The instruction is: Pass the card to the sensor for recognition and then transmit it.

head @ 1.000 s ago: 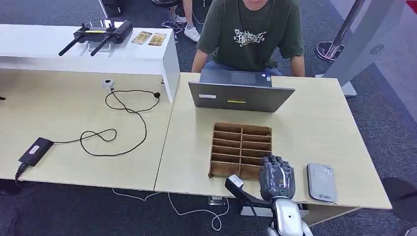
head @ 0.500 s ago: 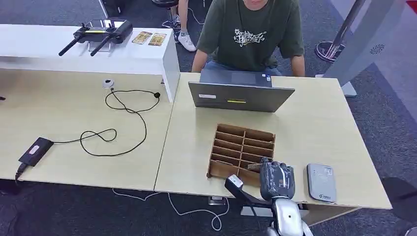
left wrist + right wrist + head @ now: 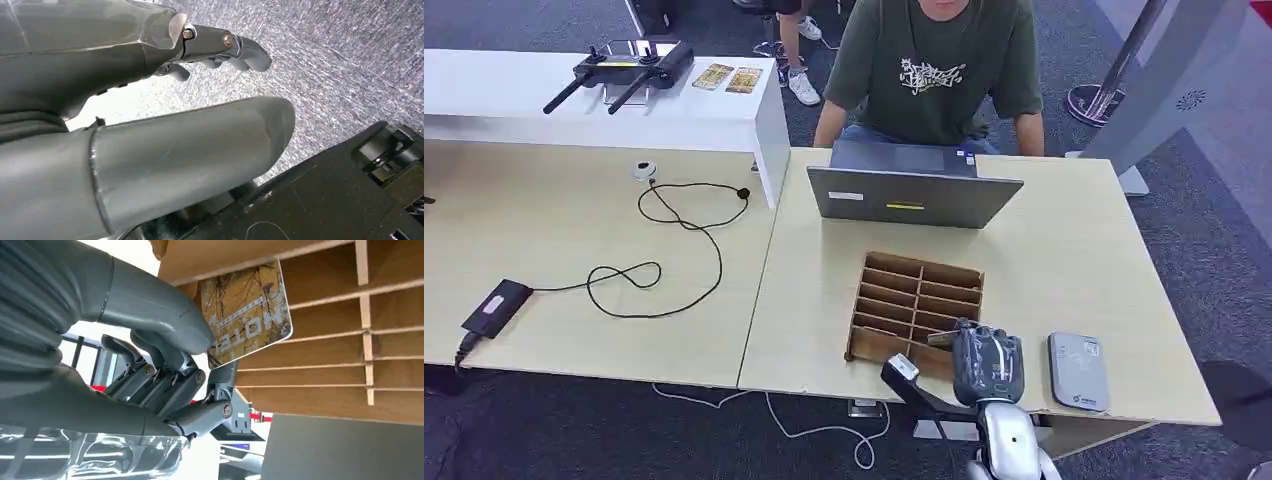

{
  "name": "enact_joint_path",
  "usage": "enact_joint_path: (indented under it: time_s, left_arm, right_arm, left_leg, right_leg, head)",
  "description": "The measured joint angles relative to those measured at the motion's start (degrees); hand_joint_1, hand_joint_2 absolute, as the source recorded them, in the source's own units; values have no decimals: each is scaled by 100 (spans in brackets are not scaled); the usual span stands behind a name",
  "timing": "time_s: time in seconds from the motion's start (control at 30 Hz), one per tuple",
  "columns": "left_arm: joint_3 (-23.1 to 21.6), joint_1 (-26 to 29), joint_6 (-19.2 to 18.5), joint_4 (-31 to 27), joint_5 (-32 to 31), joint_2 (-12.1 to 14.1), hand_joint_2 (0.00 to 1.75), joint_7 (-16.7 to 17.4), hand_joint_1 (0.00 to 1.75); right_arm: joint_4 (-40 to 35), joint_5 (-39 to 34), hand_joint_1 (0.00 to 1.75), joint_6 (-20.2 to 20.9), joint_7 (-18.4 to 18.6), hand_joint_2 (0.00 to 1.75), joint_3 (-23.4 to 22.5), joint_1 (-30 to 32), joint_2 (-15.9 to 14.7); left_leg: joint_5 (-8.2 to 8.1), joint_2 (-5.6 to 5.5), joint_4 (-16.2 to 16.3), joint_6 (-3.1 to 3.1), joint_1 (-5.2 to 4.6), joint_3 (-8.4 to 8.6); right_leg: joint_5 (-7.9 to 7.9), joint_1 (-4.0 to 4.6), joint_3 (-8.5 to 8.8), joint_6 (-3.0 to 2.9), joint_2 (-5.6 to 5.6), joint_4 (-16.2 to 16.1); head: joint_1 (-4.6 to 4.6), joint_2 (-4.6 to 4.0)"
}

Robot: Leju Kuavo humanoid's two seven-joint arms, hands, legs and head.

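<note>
My right hand point(image 3: 987, 364) hovers over the near right corner of the brown slotted card rack point(image 3: 913, 305) and pinches a yellow hotel card point(image 3: 246, 313) between thumb and fingers. In the head view an edge of the card point(image 3: 941, 339) pokes out to the hand's left, just above the rack's slots. The grey card sensor point(image 3: 1077, 370) lies flat on the table to the right of that hand. My left hand point(image 3: 150, 130) hangs over grey carpet, fingers apart, holding nothing.
A closed-back laptop point(image 3: 913, 196) stands behind the rack, with a person in a green shirt point(image 3: 931, 70) seated beyond it. A black cable point(image 3: 660, 262) and adapter point(image 3: 494, 306) lie on the left table. A white shelf point(image 3: 604, 95) carries a controller and two cards.
My right hand has lifted slightly off the rack with the card in its grip. The rack shifted a little and now sits slightly skewed.
</note>
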Motion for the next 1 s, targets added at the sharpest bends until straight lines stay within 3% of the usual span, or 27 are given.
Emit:
enact_joint_path:
  time_s: [0.3,0.4,0.8,1.0]
  left_arm:
    - [2,3,20,0,-2,0,0,-17,0]
    - [0,7,20,0,-13,0,0,-48,0]
    - [0,9,15,0,-35,-9,0,-57,0]
    - [0,7,-2,0,-66,-39,0,-57,0]
  right_arm:
    - [-105,0,175,-386,5,175,-159,-3,61]
    - [-301,0,175,-682,-164,175,-400,8,203]
    - [-492,-4,175,-802,-223,175,-680,75,350]
    - [-599,-197,175,-1038,-422,175,-866,155,446]
  left_leg:
    - [0,0,0,0,0,0]
    - [0,0,0,0,0,1]
    - [0,0,0,0,0,1]
    - [0,0,0,0,0,1]
  right_leg:
    - [0,0,0,0,0,0]
    - [0,0,0,0,0,0]
    - [0,0,-1,0,0,0]
    - [0,0,-1,0,0,0]
  head:
    - [0,0]
    - [0,0]
    - [0,0]
    - [0,0]
